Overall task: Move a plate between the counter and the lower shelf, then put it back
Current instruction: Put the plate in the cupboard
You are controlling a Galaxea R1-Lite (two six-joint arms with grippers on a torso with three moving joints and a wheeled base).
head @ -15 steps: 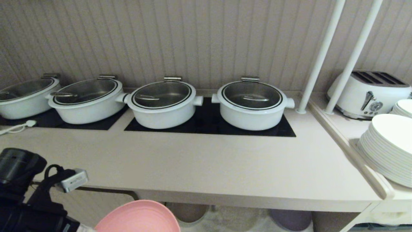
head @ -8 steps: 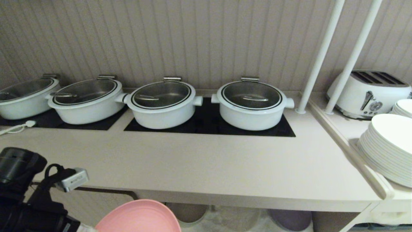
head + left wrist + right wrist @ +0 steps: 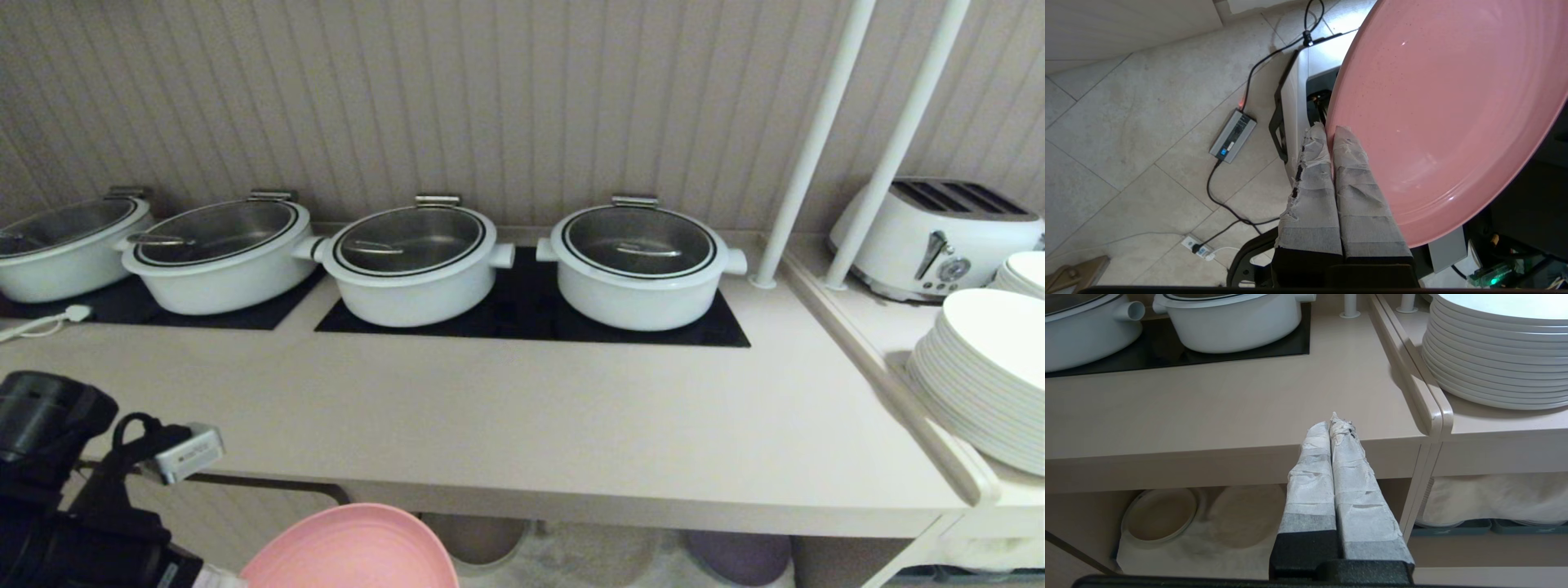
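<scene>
Only the upper arc of the plate shows in the head view, cut off by the lower edge, below and in front of the counter edge; the left wrist view shows more of its pink face, tilted above a tiled floor with a power brick and cables. The left gripper pinches the plate's rim between its tape-wrapped fingers, one on each face. The right gripper has its fingers pressed together on nothing, hanging in front of the counter edge, outside the head view. Four white pots with glass lids sit on black hob panels; the leftmost is cut off, and what the lids cover is hard to make out (reflections only). In the lower shelf, on pale cloth, lie a beige plate and another round pale shape, partly hidden behind the right fingers. A stack of white plates stands beside a toaster.
</scene>
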